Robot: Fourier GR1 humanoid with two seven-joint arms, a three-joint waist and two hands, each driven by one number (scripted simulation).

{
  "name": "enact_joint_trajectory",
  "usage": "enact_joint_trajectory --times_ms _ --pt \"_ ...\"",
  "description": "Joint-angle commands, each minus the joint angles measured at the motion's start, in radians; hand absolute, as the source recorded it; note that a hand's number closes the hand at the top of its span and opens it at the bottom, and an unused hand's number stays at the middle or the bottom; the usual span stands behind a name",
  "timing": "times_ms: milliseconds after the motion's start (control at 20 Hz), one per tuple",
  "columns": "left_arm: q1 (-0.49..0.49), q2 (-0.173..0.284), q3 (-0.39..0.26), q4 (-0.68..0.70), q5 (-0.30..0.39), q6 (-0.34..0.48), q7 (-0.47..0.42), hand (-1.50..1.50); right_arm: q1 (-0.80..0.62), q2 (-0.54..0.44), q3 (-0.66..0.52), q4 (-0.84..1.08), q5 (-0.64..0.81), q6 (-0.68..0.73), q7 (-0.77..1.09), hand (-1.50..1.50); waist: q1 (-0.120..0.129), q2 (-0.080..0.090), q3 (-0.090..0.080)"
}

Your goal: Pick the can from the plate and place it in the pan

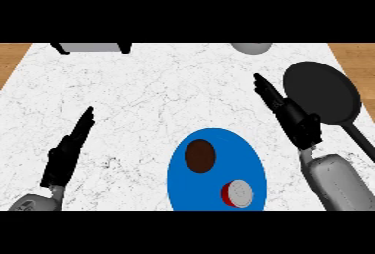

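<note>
Blue is what draws the eye in the head view: a blue plate (183,183) near the front of the white marbled table (147,99), carrying the can (237,193), red-sided with a pale top, on its right part, and a dark brown round thing (199,155) further up and left. The black pan (321,92) lies well to the right and further back, its handle running toward the near right edge.

Nothing has been picked up yet, so by my reckoning the job is at the reach stage. The right robot hand (291,115) hangs between plate and pan, fingers straight and pointing away, holding nothing and touching nothing that I can make out; it sits just beside the pan's left rim. The can lies nearer the front than this hand and to its left. The next move, I would judge, calls for drawing that hand back and inward over the can and curling the fingers round it, keeping off the brown thing.

The left robot hand (67,149) rests at the left, fingers straight, empty, well apart from the plate.

Along the far edge a grey box-like object (92,47) and a grey rounded vessel (251,47) show only partly.
</note>
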Motion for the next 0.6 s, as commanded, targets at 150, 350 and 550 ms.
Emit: enact_joint_trajectory --times_ms 150,350,550 --pt "-0.060 -0.029 0.096 -0.064 0.100 -0.003 0.051 0.00 -0.096 0.063 -0.026 -0.131 -0.230 0.236 -0.066 1.50 0.037 0.010 0.000" --pt "-0.045 -0.052 0.146 -0.148 0.191 0.006 0.142 0.00 0.020 -0.158 -0.071 -0.198 -0.100 0.307 -0.155 1.50 0.008 0.006 0.000" --pt "-0.089 -0.087 0.146 -0.124 0.173 0.048 0.153 0.00 0.200 -0.265 -0.129 -0.289 -0.008 0.374 -0.430 -1.50 -0.015 0.010 0.001"
